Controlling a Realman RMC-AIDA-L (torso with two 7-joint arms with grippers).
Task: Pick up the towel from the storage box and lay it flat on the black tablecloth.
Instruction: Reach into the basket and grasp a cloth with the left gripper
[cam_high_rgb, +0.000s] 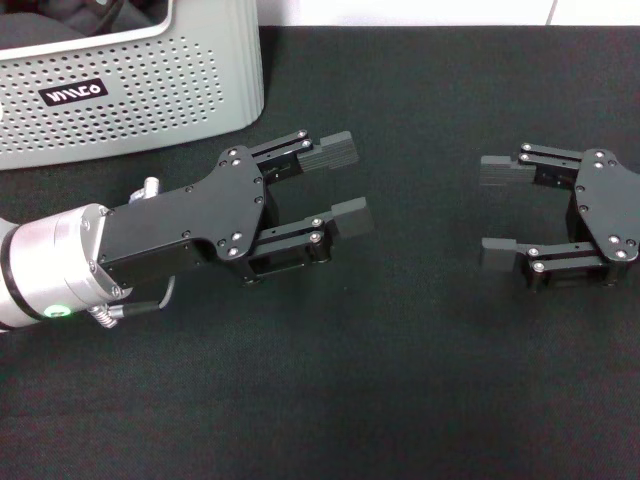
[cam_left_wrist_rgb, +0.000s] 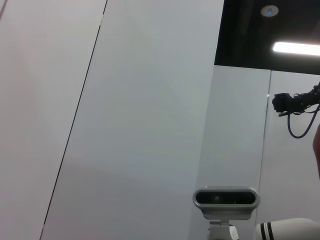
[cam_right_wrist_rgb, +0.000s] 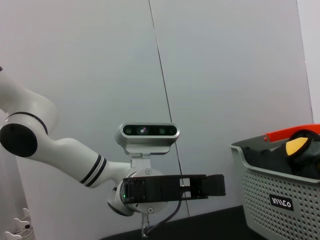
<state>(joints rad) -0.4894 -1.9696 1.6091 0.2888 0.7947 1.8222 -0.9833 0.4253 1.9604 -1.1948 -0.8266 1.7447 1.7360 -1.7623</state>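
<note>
The towel (cam_right_wrist_rgb: 300, 150) sits bundled inside the storage box (cam_high_rgb: 130, 90), only a yellow-orange fold and some dark cloth peeking over the rim in the right wrist view; from the head camera its colours are hidden and all I make out in the box is a dark heap. The box stands at the far left of the black tablecloth (cam_high_rgb: 400, 400), its black label facing the robot. The left tool (cam_high_rgb: 340, 185) hovers low over the cloth just in front of the box's near right corner, fingers spread apart and empty, pointing towards about two o'clock. From that tool the towel lies at roughly ten to eleven o'clock, up and over the box wall, so I judge the coming move turns on lifting and swinging back leftward before dropping in from above. The right tool (cam_high_rgb: 497, 213) rests well apart at three o'clock, also spread wide with nothing in it, fingers aimed back towards the left one. The left arm is plainly the nearer to the box. I cannot tell how the towel's long axis runs, crumpled as it is.
</note>
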